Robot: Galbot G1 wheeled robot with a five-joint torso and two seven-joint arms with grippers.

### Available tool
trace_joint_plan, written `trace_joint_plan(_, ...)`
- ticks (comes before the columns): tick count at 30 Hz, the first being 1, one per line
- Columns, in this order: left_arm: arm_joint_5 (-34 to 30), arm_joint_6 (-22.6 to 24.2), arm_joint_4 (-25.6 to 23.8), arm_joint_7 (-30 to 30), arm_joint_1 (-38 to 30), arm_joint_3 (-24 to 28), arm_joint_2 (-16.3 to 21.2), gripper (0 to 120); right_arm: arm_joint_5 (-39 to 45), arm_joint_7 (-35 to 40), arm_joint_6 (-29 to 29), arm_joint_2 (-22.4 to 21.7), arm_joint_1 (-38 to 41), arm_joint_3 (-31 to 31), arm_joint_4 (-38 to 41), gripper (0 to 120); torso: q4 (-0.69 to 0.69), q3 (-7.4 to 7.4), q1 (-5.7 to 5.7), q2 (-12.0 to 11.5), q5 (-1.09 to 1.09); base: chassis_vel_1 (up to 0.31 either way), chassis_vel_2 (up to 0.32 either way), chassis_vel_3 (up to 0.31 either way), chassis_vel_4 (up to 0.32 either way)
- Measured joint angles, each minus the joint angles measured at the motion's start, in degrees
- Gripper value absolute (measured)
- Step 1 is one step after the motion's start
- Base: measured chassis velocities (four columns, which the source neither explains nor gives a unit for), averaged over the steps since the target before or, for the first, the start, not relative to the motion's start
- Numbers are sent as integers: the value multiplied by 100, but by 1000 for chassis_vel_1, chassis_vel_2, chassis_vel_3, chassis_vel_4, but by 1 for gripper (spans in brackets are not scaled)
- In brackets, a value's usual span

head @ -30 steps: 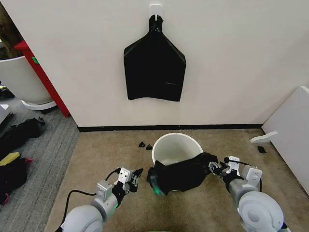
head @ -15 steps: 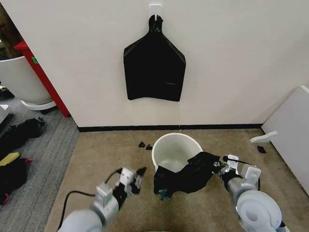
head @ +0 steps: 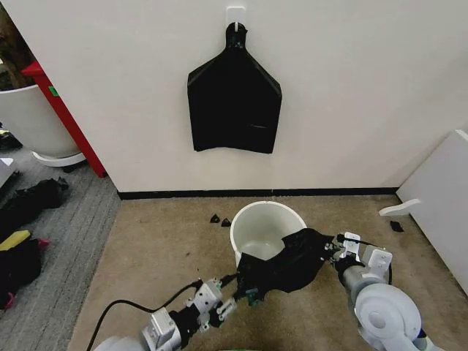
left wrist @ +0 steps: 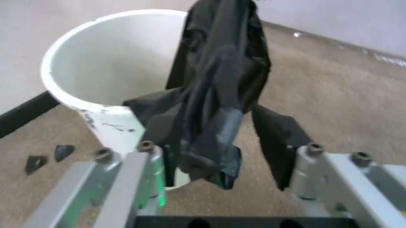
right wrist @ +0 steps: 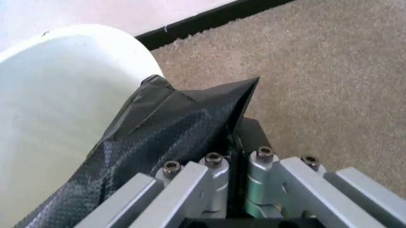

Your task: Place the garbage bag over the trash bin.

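The trash bin [head: 257, 223] is a small cream-white bucket standing on the tan carpet near the wall. The garbage bag [head: 281, 263] lies crumpled over the bin's front rim and hangs down its outer side. My right gripper [head: 336, 249] is at the bin's right and shut on the bag's right edge; its wrist view shows the fingers [right wrist: 216, 173] pinching the bag [right wrist: 159, 137] beside the bin [right wrist: 57, 95]. At the bag's drooping left end is my left gripper [head: 232, 298]. It is open [left wrist: 222, 166], its fingers [left wrist: 130, 183] either side of the hanging bag [left wrist: 216, 109], in front of the bin [left wrist: 95, 66].
A flat bunch of black bags [head: 234, 99] hangs from a hook on the wall behind the bin. A big white planter [head: 29, 121] and a red post [head: 66, 117] stand far left, above dark bags [head: 29, 201] on the floor. A white panel [head: 439, 205] leans at right.
My left gripper has swung right, from the open carpet to the bag's hanging left end. The bag has slid a little toward the right gripper, which has closed on it.
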Motion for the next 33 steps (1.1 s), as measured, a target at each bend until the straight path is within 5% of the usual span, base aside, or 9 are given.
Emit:
trace_joint_plan(6,217,55,237,294,-263,157,108,74,-10,-72,-8,-3,3,-74,-34,0,-1,0,0,0,0,0,0,0,0)
trace_joint_plan(13,222,174,559,-193,-435,404,-75,98,-17,-85,-9,-45,66,-219,-67,0,-1,0,0,0,0,0,0,0,0)
trace_joint_plan(33,299,243,1379,-1281,-1174,1420,-499,100,44,34,-9,-42,87,-350,200,0,-1,0,0,0,0,0,0,0,0)
